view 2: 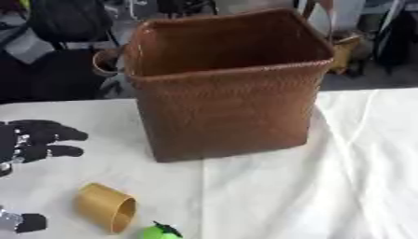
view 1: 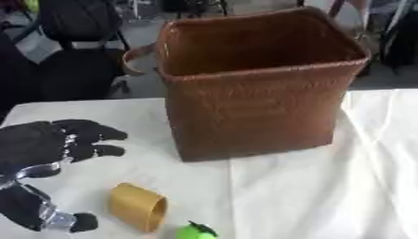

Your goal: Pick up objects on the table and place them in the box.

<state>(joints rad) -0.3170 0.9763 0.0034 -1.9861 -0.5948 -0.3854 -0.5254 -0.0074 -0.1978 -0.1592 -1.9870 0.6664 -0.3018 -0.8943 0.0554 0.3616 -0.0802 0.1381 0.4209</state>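
A tall brown woven box (view 1: 253, 84) stands open-topped at the middle of the white-clothed table (view 1: 326, 196). A mustard-yellow cup (view 1: 139, 207) lies on its side near the front left, its mouth facing right and forward. A small bright green object with a dark tip (view 1: 196, 231) lies just right of the cup at the bottom edge. My left hand (view 1: 37, 147) hovers at the left, open, fingers spread toward the box, thumb (view 1: 69, 221) low beside the cup. It holds nothing. My right hand shows in neither view.
Black office chairs (view 1: 78, 46) stand beyond the table's far left edge. More dark furniture and a yellowish thing (view 2: 344, 51) sit behind the box at the right. The cloth right of the box is bare and slightly creased.
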